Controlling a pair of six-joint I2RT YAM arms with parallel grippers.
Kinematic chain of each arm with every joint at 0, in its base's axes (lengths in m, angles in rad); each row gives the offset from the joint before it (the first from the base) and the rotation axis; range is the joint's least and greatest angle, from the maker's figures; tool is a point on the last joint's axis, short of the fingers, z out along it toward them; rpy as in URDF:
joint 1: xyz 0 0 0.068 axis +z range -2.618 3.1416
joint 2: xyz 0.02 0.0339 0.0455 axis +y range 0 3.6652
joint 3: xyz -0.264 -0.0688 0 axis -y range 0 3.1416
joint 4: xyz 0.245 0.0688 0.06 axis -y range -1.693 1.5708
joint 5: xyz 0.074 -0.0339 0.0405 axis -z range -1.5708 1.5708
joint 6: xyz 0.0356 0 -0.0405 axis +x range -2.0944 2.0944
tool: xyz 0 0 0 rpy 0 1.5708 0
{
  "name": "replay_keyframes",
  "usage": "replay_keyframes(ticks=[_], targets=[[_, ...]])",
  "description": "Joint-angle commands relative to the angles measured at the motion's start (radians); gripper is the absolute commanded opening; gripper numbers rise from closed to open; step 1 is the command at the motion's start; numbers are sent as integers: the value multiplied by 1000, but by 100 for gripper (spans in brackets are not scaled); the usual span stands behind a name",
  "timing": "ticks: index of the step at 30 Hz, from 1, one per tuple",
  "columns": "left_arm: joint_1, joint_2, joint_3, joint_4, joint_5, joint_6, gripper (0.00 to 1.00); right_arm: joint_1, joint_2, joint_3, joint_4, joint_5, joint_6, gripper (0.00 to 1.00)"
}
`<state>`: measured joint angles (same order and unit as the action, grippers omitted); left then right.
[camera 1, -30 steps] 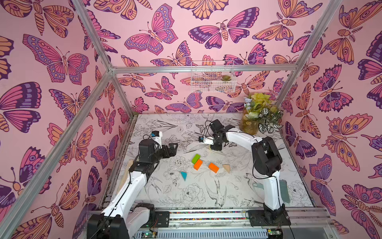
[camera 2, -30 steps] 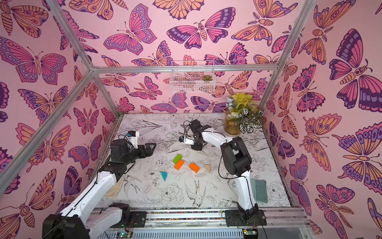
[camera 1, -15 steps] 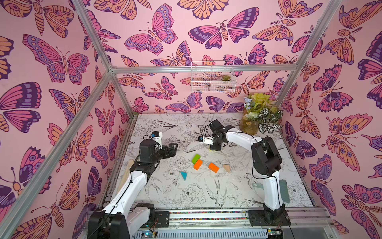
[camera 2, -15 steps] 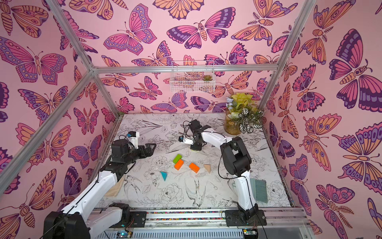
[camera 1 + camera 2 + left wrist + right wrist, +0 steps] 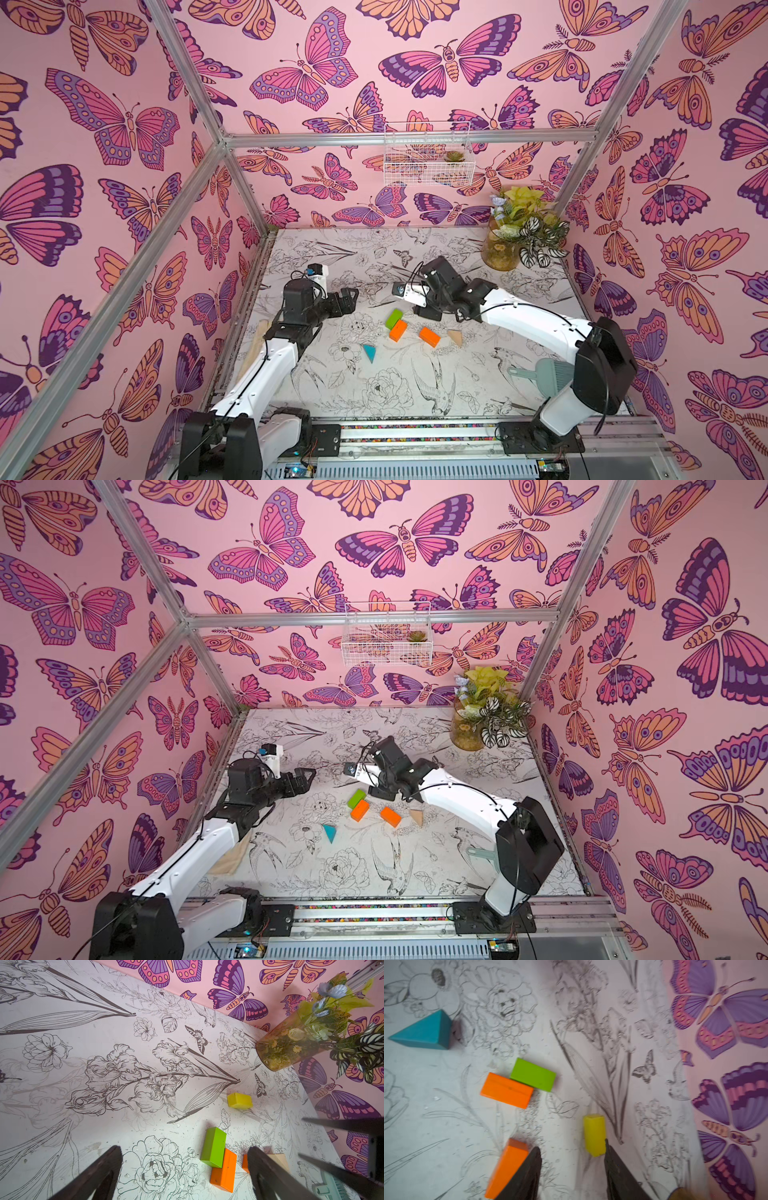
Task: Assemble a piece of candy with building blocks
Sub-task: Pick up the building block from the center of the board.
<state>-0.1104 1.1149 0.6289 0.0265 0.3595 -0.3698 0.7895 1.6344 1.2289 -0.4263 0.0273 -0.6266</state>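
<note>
A green block (image 5: 393,318) lies against an orange block (image 5: 398,330) mid-table. A second orange block (image 5: 429,336), a tan triangle (image 5: 455,337) and a teal triangle (image 5: 369,352) lie nearby. My right gripper (image 5: 426,311) hangs just behind them and hides the yellow block in both top views. In the right wrist view the right gripper (image 5: 571,1145) is open, and the yellow block (image 5: 595,1134) lies on the table well below the fingers. The left gripper (image 5: 351,297) hovers to the left, wide open and holding nothing (image 5: 185,1150). No assembled piece of candy shows.
A glass vase of plants (image 5: 503,249) stands at the back right corner. A wire basket (image 5: 428,153) hangs on the back wall. A teal brush (image 5: 548,374) lies by the right arm. A tan cloth (image 5: 257,336) lies at the left edge.
My right gripper's jaws have spread apart, while that arm has risen and shifted. The left arm has not moved.
</note>
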Motion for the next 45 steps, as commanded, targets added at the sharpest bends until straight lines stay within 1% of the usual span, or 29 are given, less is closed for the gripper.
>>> replay_keyframes(ticks=[1, 6, 10, 24, 26, 32, 37, 41, 45], targets=[[5, 5, 14, 20, 21, -4, 97, 11, 20, -52, -111, -19, 128, 51], [6, 14, 12, 20, 26, -7, 97, 14, 16, -102, -115, 14, 140, 51], [6, 17, 12, 26, 35, -14, 97, 11, 38, -121, -93, -10, 134, 51], [5, -3, -3, 26, 37, -21, 96, -10, 127, -108, -103, -5, 129, 50], [5, -1, -4, 27, 38, -21, 96, -10, 136, -109, -101, 2, 128, 48], [5, 10, -6, 28, 37, -22, 96, -14, 143, -108, -104, 3, 109, 37], [6, 17, -6, 31, 39, -23, 96, -17, 134, -98, -105, 15, 76, 24], [5, 17, -5, 36, 35, -23, 96, -37, 116, -86, -73, 45, 22, 21], [5, 10, -14, 40, 29, -24, 96, -80, 128, -23, -66, 43, -21, 21]])
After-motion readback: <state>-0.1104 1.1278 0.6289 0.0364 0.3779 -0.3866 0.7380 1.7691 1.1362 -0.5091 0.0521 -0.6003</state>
